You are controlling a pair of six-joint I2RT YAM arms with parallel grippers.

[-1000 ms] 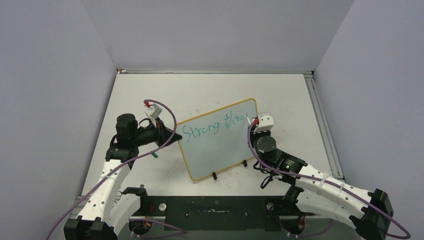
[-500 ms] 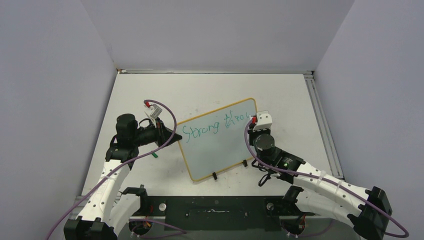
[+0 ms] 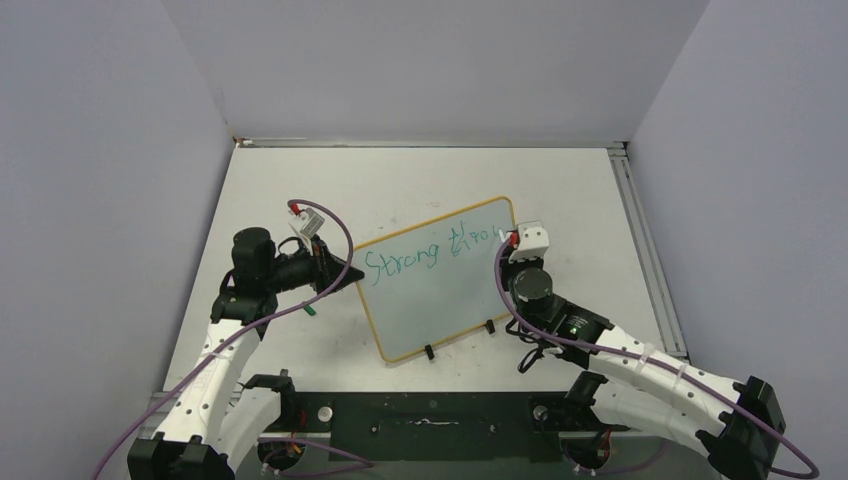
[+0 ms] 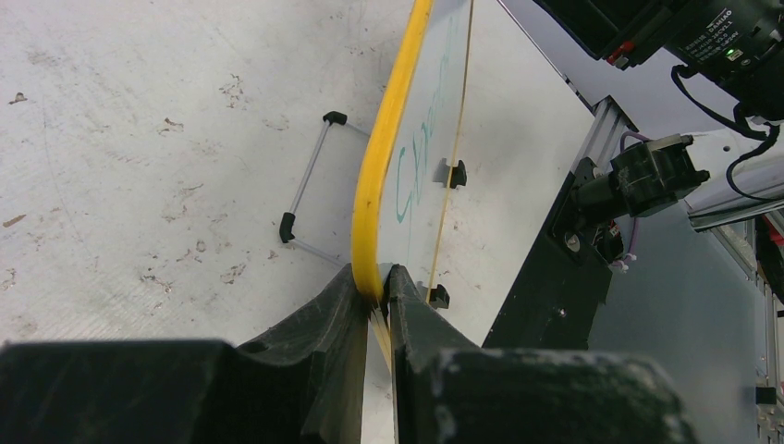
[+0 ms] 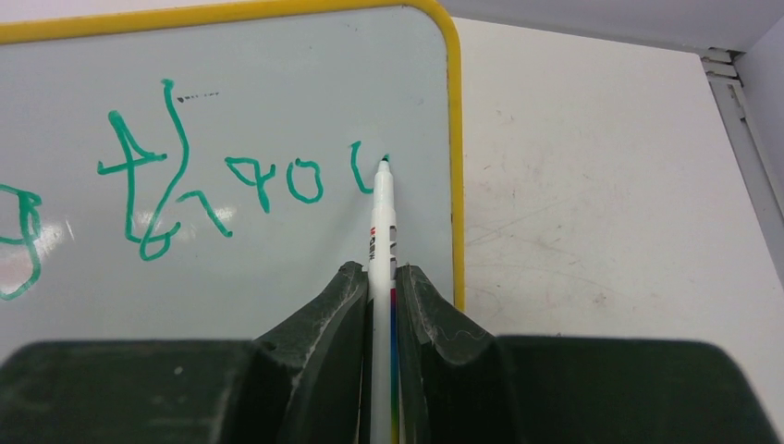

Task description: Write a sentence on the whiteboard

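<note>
Marker (image 5: pixel 381 231) in right fingers (image 5: pixel 324 324) touches whiteboard (image 5: pixel 277 74) beside green sentence (image 5: pixel 250 171).

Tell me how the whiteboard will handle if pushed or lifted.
Probably stiff: the whiteboard has a yellow frame that runs straight from where the left gripper pinches it. Its glossy face looks slippery, so grip the frame. It seems thin and light, so it may slide under the marker if released.
</note>
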